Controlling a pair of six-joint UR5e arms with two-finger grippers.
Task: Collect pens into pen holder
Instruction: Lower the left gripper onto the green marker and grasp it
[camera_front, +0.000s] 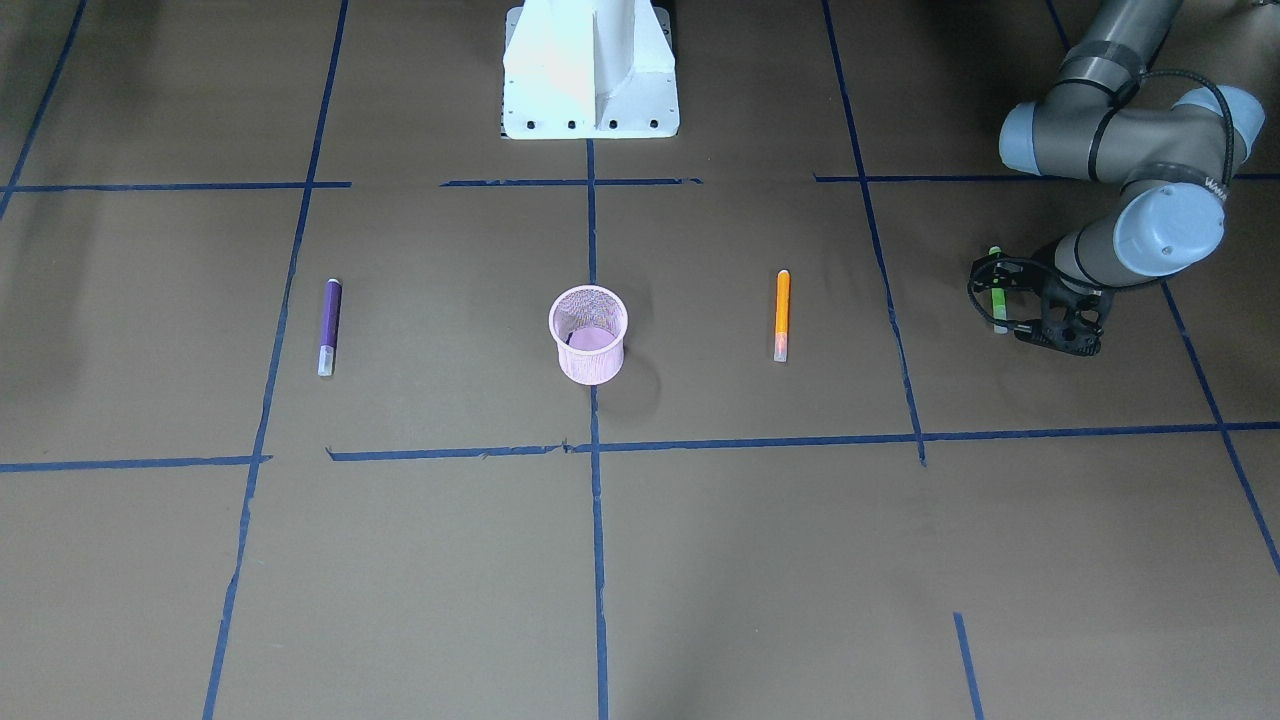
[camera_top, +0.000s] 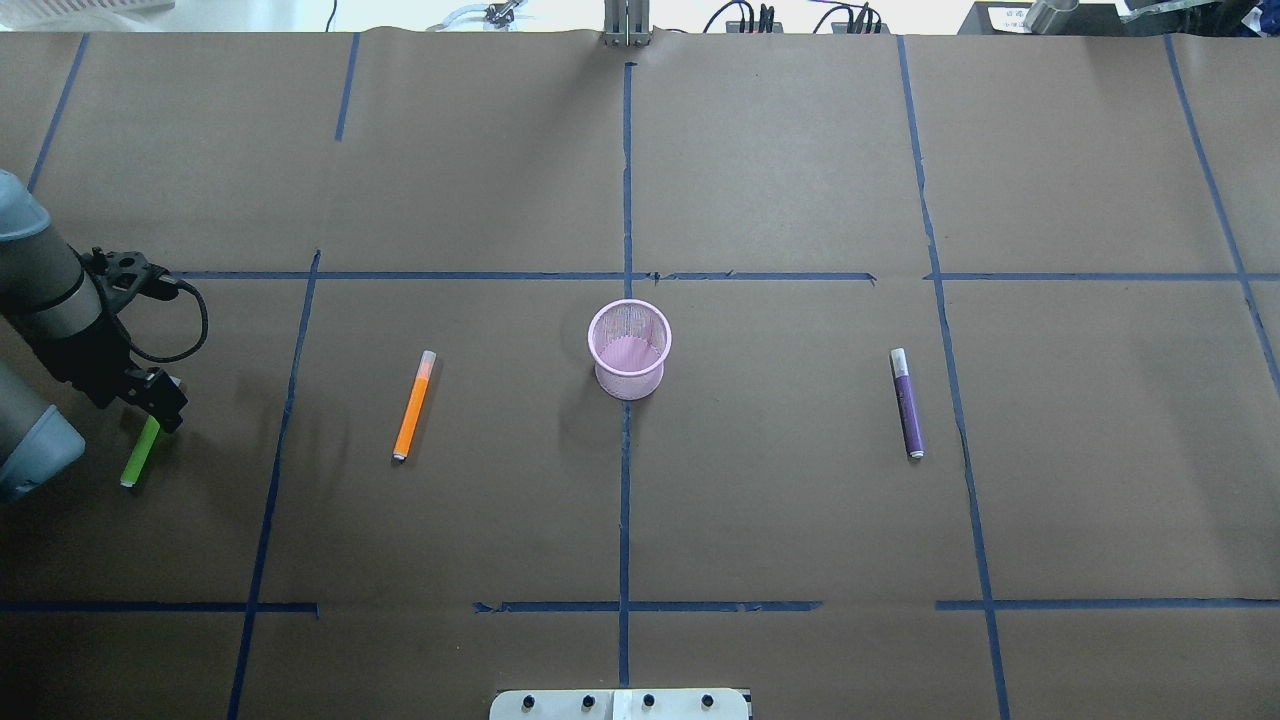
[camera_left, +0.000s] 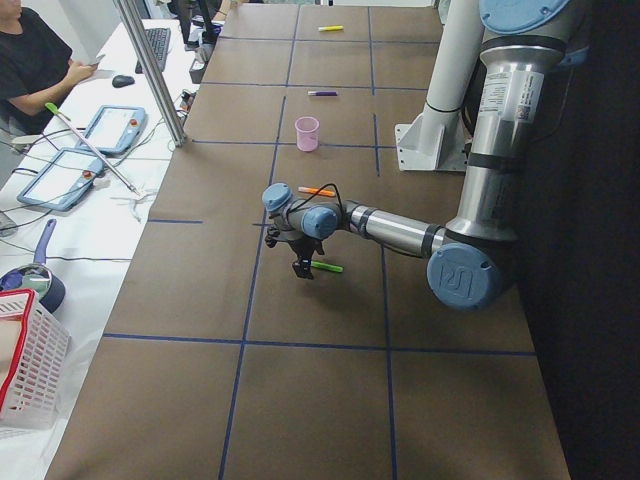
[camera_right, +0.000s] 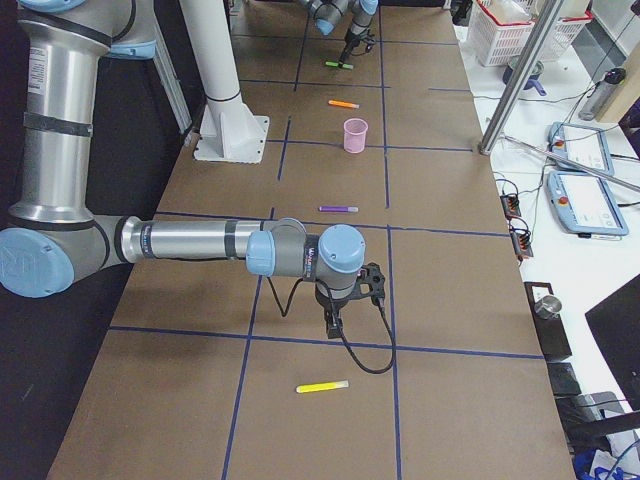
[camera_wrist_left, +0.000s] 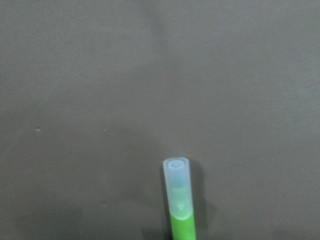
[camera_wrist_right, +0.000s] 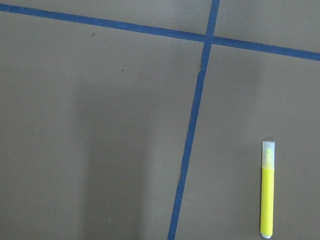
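Left end effector (camera_top: 157, 401) sits low over the green pen (camera_top: 140, 453).

Brown paper-covered table (camera_top: 800, 150) gridded with blue tape (camera_top: 625, 500).

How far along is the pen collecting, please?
Nothing looks done: the small pink wire-mesh cup holds no pen. In hand: the left hand is at the slim green marker pen, lying flat; grip unclear. Left: the orange marker pen, purple marker pen and a yellow marker pen.
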